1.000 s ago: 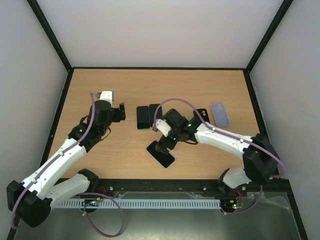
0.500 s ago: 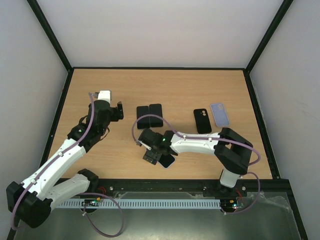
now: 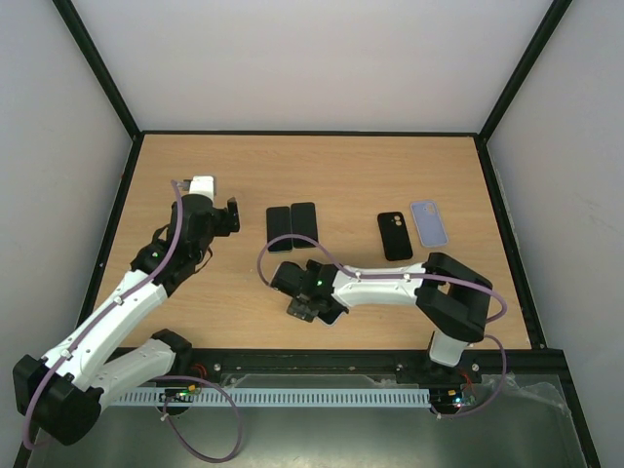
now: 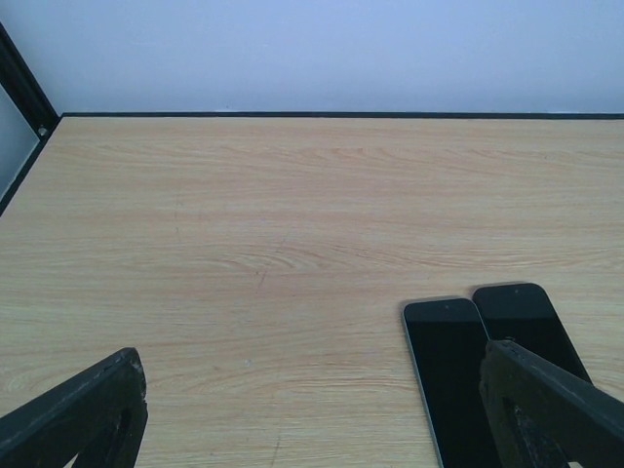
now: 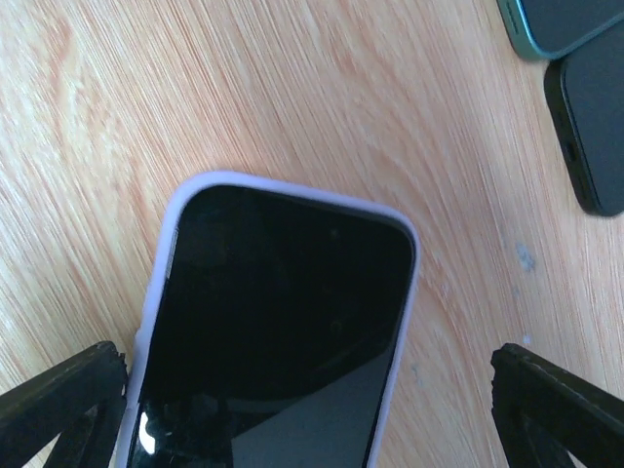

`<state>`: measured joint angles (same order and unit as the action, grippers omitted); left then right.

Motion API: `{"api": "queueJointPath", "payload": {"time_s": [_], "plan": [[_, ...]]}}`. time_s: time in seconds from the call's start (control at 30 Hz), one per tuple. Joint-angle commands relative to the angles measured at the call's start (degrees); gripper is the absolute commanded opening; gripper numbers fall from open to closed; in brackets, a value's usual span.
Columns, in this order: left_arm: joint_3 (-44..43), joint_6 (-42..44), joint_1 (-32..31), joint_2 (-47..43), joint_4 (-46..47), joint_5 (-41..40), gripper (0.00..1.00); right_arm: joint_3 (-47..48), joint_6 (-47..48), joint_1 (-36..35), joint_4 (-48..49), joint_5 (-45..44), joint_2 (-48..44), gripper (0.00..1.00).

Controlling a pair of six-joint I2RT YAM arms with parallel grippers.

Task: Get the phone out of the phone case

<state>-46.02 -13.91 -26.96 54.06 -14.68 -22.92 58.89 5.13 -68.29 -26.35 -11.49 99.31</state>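
Observation:
In the right wrist view, a phone [image 5: 283, 331] lies screen up on the wooden table inside a lilac phone case [image 5: 292, 193]. My right gripper [image 5: 304, 395] hangs open straight above it. One finger [image 5: 58, 405] is off the phone's left edge and the other is well off its right, neither touching. From above, the right gripper [image 3: 306, 306] covers most of the phone. My left gripper [image 3: 230, 215] is open over bare table at the left, holding nothing.
Two bare dark phones [image 3: 279, 229] [image 3: 304, 224] lie side by side mid-table, also seen by the left wrist [image 4: 448, 370]. An empty black case [image 3: 394, 235] and an empty lilac case [image 3: 428, 222] lie at the right. Black frame rails edge the table.
My right arm has turned its gripper and brought it down, low over the cased phone. The left gripper has barely shifted. Both stay open.

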Motion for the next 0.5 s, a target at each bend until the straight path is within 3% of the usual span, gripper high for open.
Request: {"api": "queueJointPath", "payload": {"time_s": [0.0,0.1,0.37,0.47], "plan": [[-1.0,0.5,0.3,-0.8,0.0,0.5,0.92,-4.0,1.0,1.9,-3.3,-3.4,-3.1,0.97],[-1.0,0.5,0.3,-0.7,0.0,0.7,0.92,-4.2,1.1,5.4,-4.0,-0.5,-4.0,0.98],[-0.8,0.6,0.3,-0.8,0.2,1.4,0.92,1.7,8.0,15.8,-12.2,21.0,-4.4,0.98],[-0.8,0.7,0.4,-0.8,0.3,1.7,0.92,2.8,9.8,17.9,-13.4,24.1,-5.0,0.98]]}}
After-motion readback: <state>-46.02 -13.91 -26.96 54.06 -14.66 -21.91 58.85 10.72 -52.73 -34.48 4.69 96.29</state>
